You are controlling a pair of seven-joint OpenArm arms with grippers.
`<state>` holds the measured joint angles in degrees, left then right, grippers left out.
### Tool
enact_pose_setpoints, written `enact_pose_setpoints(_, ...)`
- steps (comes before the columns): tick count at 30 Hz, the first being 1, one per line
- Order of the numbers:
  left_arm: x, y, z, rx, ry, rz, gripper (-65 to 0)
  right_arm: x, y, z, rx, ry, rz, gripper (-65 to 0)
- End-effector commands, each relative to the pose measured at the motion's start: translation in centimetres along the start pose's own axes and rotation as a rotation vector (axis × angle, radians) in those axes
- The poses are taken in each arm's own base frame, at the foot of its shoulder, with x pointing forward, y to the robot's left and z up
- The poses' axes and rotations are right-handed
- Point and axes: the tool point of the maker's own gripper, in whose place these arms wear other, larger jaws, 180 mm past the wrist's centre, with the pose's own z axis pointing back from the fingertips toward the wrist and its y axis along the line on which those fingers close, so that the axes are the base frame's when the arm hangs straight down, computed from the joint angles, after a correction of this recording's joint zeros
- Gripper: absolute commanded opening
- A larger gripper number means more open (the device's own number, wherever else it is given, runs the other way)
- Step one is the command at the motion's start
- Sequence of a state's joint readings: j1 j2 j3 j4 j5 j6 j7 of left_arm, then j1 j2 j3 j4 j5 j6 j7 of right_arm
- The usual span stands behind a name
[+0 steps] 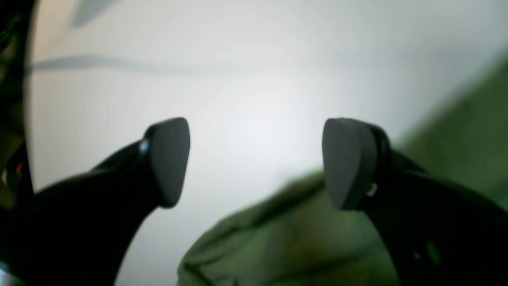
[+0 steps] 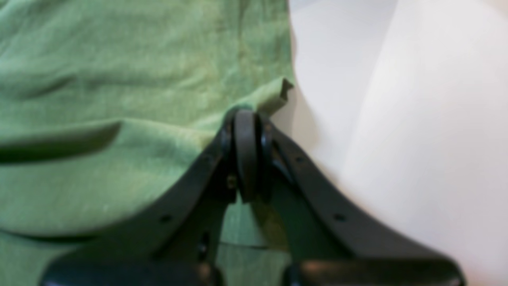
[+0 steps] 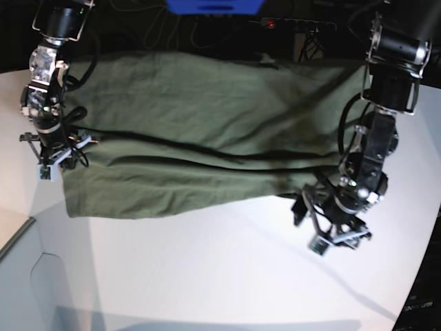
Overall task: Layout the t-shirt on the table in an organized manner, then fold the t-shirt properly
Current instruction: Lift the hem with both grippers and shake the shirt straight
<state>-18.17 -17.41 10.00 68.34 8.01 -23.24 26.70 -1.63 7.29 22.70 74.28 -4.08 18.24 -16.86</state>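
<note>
The olive-green t-shirt (image 3: 207,131) lies spread wide across the far half of the white table (image 3: 207,276), with long creases running across it. My right gripper (image 2: 246,119) is shut on the shirt's edge beside a curled hem corner (image 2: 283,89); in the base view it (image 3: 60,146) sits at the shirt's left end. My left gripper (image 1: 258,163) is open with nothing between its grey pads (image 1: 170,159), hovering over bare table with the t-shirt (image 1: 297,238) just below and to the right. In the base view it (image 3: 329,219) stands at the shirt's near right edge.
A blue object (image 3: 213,5) and a power strip (image 3: 296,24) lie behind the table's far edge. The table's curved edge runs along the right (image 3: 420,276), and a seam or lower panel (image 3: 21,238) shows at the near left.
</note>
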Motion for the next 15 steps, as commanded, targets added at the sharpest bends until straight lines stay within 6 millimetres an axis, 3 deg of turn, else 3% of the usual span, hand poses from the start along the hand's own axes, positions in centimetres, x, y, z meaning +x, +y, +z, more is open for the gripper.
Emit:
enact_pose_setpoints(1,2.1,1.3,0.2,0.005,-0.036,-0.064,-14.9,1.7,-0.6,0.0,-0.008,-0.052,0.003,-65.0)
enact_pose_setpoints(4,0.7,-0.1,0.2,-0.078,0.043,-0.238,-14.9,2.3,-0.5,-0.1,-0.008,-0.064,0.000,-65.0)
enact_pose_setpoints(7,-0.4,0.2,0.3,-0.078,0.103,-0.333,-14.8,2.4,-0.5,-0.2,-0.008,-0.064,-0.001,-65.0)
enact_pose_setpoints(15,-4.1,0.2,-0.7,-0.116,0.205,-0.319,-14.7,2.3,-0.4,-0.2,-0.007,-0.064,-0.002,-65.0)
